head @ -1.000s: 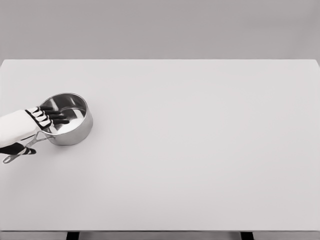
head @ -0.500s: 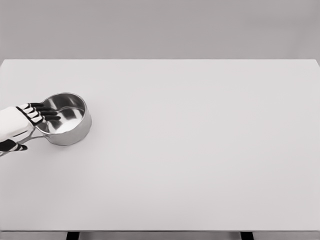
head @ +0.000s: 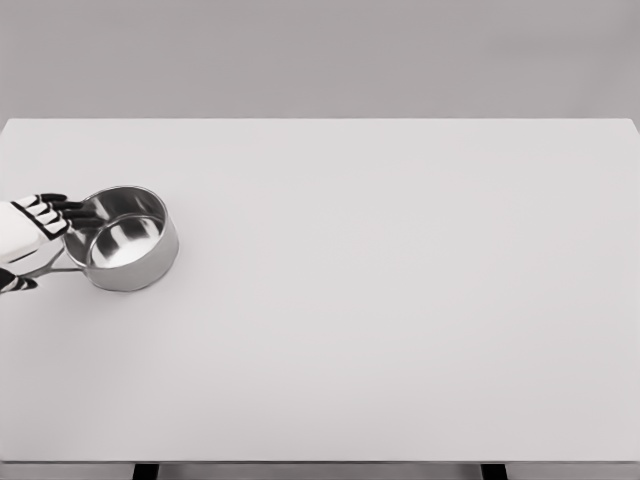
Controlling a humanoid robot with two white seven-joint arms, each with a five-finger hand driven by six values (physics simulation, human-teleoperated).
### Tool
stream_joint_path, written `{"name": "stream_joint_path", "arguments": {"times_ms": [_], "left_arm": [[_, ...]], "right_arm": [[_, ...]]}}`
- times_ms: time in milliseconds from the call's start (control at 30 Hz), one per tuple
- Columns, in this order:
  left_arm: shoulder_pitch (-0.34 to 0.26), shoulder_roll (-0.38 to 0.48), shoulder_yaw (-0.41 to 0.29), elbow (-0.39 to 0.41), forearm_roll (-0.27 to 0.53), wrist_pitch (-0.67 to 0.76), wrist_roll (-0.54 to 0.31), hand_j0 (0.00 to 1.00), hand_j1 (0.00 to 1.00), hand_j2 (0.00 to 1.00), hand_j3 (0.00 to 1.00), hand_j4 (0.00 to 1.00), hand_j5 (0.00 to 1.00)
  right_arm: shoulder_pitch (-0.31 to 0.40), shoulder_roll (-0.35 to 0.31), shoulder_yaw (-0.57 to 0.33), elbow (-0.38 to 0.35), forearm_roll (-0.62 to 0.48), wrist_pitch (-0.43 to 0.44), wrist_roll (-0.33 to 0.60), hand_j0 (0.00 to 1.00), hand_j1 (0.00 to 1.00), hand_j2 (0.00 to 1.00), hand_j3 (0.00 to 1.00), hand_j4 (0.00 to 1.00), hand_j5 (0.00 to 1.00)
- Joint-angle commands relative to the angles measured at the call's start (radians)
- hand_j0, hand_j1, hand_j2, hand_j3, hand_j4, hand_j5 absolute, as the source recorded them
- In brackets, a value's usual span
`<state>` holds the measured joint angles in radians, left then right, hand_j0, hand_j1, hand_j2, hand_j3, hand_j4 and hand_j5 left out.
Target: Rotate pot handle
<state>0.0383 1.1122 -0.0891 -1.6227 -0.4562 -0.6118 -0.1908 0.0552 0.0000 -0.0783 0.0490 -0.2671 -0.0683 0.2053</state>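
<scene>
A shiny steel pot [head: 121, 239] stands on the white table [head: 380, 300] near its left edge. Its thin handle [head: 46, 266] points left, toward the picture's edge. My left hand [head: 32, 230] comes in from the left edge, just above the handle. Its black-tipped fingers [head: 64, 207] are stretched out straight and reach the pot's left rim. The thumb [head: 12, 283] shows below the handle, so the handle runs between thumb and fingers without a closed grasp. My right hand is out of view.
The table's left edge lies close to the pot handle and the hand. A plain grey wall stands behind the table.
My left hand has pulled back to the left. The pot slid slightly left, and its handle swung from pointing lower left to pointing almost straight left.
</scene>
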Motion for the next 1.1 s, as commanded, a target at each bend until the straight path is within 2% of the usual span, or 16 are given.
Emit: {"name": "stream_joint_path", "arguments": {"times_ms": [0, 333, 500, 1067], "left_arm": [[0.0, -0.002, 0.009, 0.004, -0.002, 0.001, 0.001, 1.0, 1.0, 1.0, 1.0, 1.0, 1.0], [-0.002, -0.014, 0.045, 0.021, -0.045, 0.001, 0.001, 1.0, 1.0, 1.0, 1.0, 1.0, 1.0], [-0.009, -0.02, 0.046, 0.021, -0.041, 0.001, 0.001, 1.0, 1.0, 1.0, 1.0, 1.0, 1.0], [0.021, -0.04, 0.045, 0.03, -0.044, 0.001, 0.001, 1.0, 1.0, 1.0, 1.0, 1.0, 1.0]], "right_arm": [[0.0, 0.0, 0.0, 0.0, 0.0, -0.001, 0.0, 1.0, 1.0, 1.0, 1.0, 1.0, 1.0], [0.0, 0.0, 0.0, 0.0, 0.0, 0.001, 0.0, 1.0, 1.0, 1.0, 1.0, 1.0, 1.0], [0.0, 0.0, 0.0, 0.0, 0.0, 0.001, 0.0, 1.0, 1.0, 1.0, 1.0, 1.0, 1.0], [0.0, 0.0, 0.0, 0.0, 0.0, 0.001, -0.001, 1.0, 1.0, 1.0, 1.0, 1.0, 1.0]]}}
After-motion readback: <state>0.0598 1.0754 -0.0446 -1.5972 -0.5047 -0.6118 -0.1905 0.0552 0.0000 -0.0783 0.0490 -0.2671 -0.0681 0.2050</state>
